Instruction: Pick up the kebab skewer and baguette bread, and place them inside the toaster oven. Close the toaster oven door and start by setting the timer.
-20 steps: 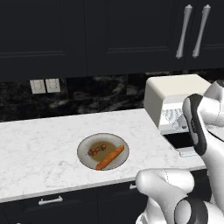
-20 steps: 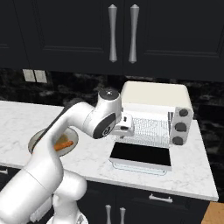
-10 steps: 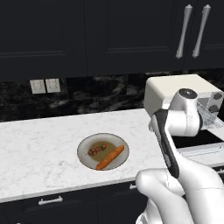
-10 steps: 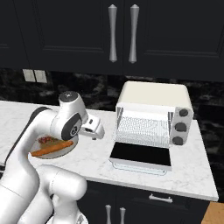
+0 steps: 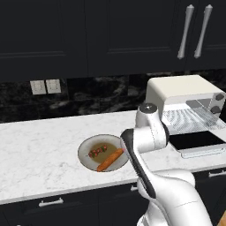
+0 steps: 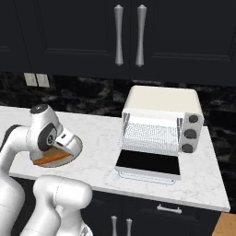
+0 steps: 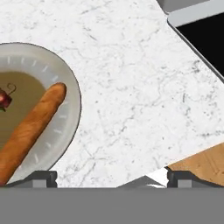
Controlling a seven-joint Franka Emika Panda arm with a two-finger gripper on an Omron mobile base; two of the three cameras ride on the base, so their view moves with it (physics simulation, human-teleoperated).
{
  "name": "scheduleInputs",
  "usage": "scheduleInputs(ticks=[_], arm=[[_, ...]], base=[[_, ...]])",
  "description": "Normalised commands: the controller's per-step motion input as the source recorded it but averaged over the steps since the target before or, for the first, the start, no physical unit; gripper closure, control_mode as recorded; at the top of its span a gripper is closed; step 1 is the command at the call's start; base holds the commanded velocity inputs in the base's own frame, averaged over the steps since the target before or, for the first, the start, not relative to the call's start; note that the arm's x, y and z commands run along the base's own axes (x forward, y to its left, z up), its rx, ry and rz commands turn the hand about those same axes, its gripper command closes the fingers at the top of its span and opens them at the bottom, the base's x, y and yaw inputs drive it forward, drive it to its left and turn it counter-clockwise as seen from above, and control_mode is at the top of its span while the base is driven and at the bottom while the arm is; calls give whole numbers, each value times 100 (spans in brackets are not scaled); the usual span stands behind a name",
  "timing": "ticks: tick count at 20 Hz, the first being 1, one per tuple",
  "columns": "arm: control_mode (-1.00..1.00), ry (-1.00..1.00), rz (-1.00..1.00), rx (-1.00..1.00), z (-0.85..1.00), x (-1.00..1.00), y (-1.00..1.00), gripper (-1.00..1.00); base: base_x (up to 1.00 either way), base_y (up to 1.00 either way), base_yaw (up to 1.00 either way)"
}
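My pincer (image 7: 111,177) hangs above the counter (image 7: 140,87), jaws wide apart, empty.
To grip well, I should centre over the baguette (image 7: 30,127) on the plate (image 7: 72,109), straddling its width.

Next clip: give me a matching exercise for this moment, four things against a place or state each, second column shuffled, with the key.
1. baguette bread
2. toaster oven door
3. gripper
4. kebab skewer

A. folded down flat, open
B. on the plate, at the edge nearer the cabinet front
C. on the plate, toward the wall
D. jaws wide, empty, above the counter

Pairs: 1-B, 2-A, 3-D, 4-C
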Motion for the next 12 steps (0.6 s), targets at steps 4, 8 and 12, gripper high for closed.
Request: scheduleInputs(ticks=[4,8,12], arm=[[-100,9,-11,3,-50,0,99,-100],[-100,4,-2,7,-51,13,79,-100],[-100,12,6,11,-53,32,23,-100]], base=[[0,0,0],[0,0,0],[0,0,0]])
